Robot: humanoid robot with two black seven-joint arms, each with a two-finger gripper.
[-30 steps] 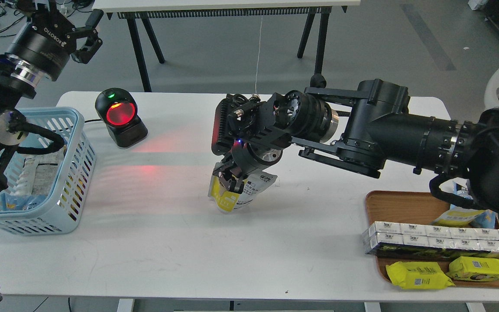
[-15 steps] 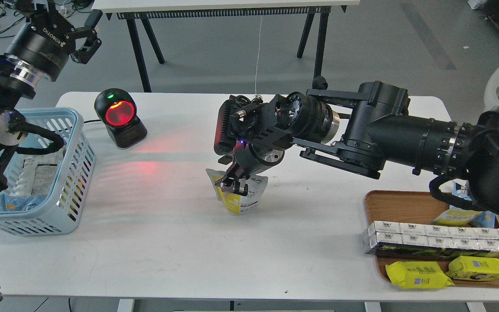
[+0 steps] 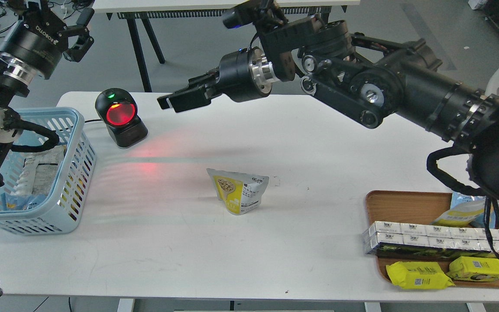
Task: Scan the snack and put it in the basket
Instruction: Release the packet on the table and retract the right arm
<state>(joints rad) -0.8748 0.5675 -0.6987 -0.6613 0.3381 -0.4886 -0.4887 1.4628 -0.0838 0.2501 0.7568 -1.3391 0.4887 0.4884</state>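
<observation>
The snack (image 3: 238,191), a small yellow-and-white pouch with a round nut picture, stands upright and free on the white table (image 3: 249,255), right of the red glow. My right gripper (image 3: 168,101) is raised well above and left of it, pointing left towards the scanner (image 3: 121,115), fingers a little apart and empty. The light blue basket (image 3: 77,130) stands at the table's left edge with several packs inside. My left gripper (image 3: 65,24) hangs above and behind the basket, open and empty.
The black scanner with a red lit window and green light stands at the back left. A brown wooden tray (image 3: 405,203) at the front right holds white boxes, two flat yellow packs (image 3: 418,275) and a blue-and-yellow bag (image 3: 466,210).
My right gripper let go of the pouch, rose and swung up and left. The pouch now stands upright alone on the table. The left arm shifted slightly.
</observation>
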